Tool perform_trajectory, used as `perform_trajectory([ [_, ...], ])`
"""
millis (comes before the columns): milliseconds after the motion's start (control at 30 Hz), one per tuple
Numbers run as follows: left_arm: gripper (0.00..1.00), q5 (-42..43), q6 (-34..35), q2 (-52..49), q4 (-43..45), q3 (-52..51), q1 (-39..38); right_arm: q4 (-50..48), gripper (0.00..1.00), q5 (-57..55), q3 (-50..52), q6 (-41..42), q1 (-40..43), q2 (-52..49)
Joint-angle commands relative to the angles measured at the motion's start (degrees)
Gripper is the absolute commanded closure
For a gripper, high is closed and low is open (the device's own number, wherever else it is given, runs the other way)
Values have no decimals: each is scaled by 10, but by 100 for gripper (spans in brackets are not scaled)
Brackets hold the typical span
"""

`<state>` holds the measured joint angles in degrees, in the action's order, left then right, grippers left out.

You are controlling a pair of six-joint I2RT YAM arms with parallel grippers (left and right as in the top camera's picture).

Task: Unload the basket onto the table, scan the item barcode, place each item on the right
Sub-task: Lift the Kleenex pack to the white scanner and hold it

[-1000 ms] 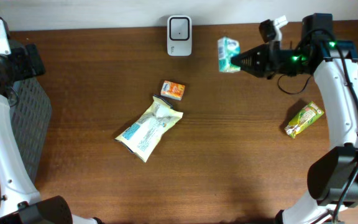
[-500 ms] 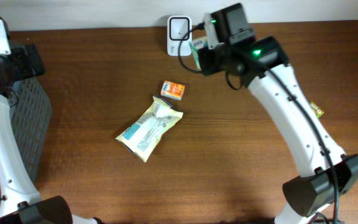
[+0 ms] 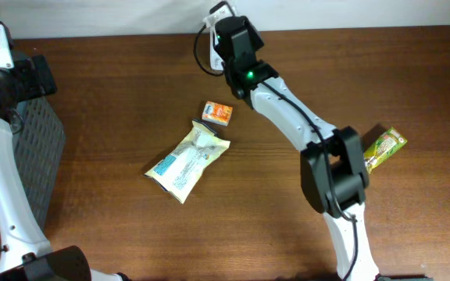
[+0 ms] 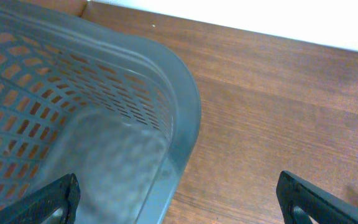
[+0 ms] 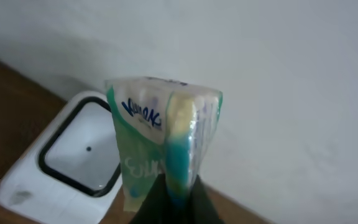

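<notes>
The right gripper [image 5: 171,194] is clamped on a tissue pack [image 5: 160,137], and its dark fingers pinch the lower edge of the pack. The pack stands upright, with the blue brand letters near its top. In the right wrist view it is just in front of the white scanner [image 5: 67,158], beside the scanner's black-framed window. I cannot tell if the pack touches the scanner. The scanner stands at the far edge of the table [image 3: 287,218], close to the white wall [image 5: 278,74]. In the overhead view the right arm [image 3: 287,109] reaches to this far edge and hides the pack. The left gripper [image 4: 178,200] has its two fingers wide apart and holds nothing; it hangs over the rim of a grey basket [image 4: 104,106] at the left side of the table. On the table lie a small orange box [image 3: 217,113], a pale snack bag [image 3: 187,160] just beside it, and a green packet [image 3: 383,148] well apart at the right.
</notes>
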<state>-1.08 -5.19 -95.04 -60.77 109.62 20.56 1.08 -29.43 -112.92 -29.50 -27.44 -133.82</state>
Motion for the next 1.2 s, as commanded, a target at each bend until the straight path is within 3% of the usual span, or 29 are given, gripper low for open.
perform_trajectory([
  [0,1,-2,-9,10,0,3,2,-38,96,-8,-4,-117,-2,-44],
  [267,1,-2,-9,10,0,3,2,-66,96,-4,-4,-264,-1,-99],
  [700,1,-2,-9,10,0,3,2,-154,96,-8,-4,-264,-1,-99],
  [867,1,-2,-9,10,0,3,2,-129,96,55,-4,-264,18,-99],
  [1167,1,-2,-9,10,0,3,2,-129,96,26,-4,-264,21,-88],
])
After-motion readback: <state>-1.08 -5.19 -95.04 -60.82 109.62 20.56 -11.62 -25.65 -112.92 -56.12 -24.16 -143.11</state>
